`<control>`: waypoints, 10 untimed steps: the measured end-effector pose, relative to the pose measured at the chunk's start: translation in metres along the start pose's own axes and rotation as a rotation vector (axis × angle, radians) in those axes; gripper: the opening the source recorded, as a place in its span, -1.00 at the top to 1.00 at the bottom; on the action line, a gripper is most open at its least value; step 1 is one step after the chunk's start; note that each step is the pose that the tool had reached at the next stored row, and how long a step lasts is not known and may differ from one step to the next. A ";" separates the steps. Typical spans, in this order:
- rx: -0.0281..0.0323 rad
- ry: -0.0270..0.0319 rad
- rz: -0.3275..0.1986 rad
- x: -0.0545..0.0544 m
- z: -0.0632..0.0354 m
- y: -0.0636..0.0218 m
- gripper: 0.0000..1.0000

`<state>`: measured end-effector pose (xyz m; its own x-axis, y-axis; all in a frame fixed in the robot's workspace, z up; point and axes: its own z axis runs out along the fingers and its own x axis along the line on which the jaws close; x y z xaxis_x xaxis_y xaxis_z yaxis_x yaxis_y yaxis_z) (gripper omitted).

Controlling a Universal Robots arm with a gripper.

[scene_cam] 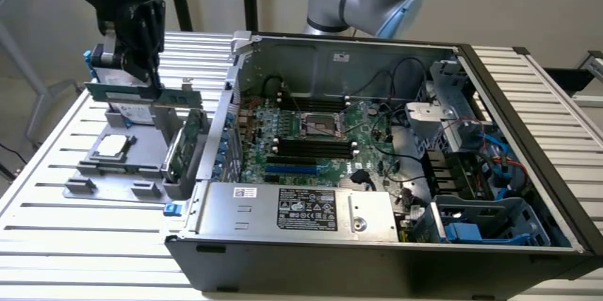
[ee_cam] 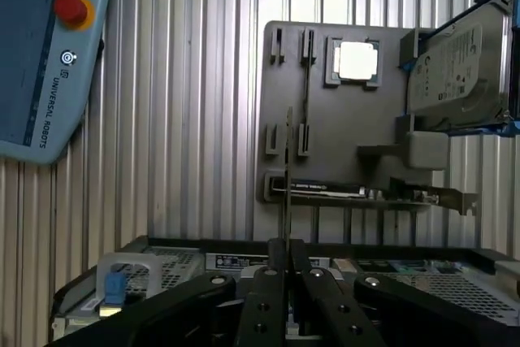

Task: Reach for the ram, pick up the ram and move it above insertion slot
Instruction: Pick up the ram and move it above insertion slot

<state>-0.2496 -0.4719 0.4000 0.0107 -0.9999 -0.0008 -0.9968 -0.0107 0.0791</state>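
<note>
The ram (scene_cam: 121, 93) hangs lifted clear of the grey parts holder (scene_cam: 80, 186), edge-on between the fingers in the wrist view (ee_cam: 288, 170); the gripper (scene_cam: 141, 68) is clenched on its upper edge, jaws grasping the ram. In the exterior view the ram sits at 9 o'clock from the open computer case (scene_cam: 527, 89), above the holder on the slatted table (scene_cam: 56, 244); the CPU (scene_cam: 111, 147) lies in the holder at 6 o'clock from the ram; the green expansion card (scene_cam: 185, 147) stands upright at 4 o'clock. The motherboard (scene_cam: 320, 138) lies inside the case. In the wrist view a hard drive (ee_cam: 459, 67) rests beside the holder; a teach pendant (ee_cam: 45, 54) lies apart.
</note>
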 end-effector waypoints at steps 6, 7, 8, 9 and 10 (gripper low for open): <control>0.0002 -0.0103 -0.003 0.000 -0.0022 -0.0271 0.73; 0.0002 -0.0119 -0.003 0.000 -0.0026 -0.0316 0.73; 0.0002 -0.0134 -0.003 0.000 -0.0029 -0.0361 0.73; 0.0002 -0.0151 -0.003 0.000 -0.0033 -0.0405 0.73; 0.0002 -0.0170 -0.004 0.000 -0.0037 -0.0450 0.73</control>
<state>-0.2044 -0.4719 0.4000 0.0130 -0.9998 -0.0181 -0.9968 -0.0144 0.0788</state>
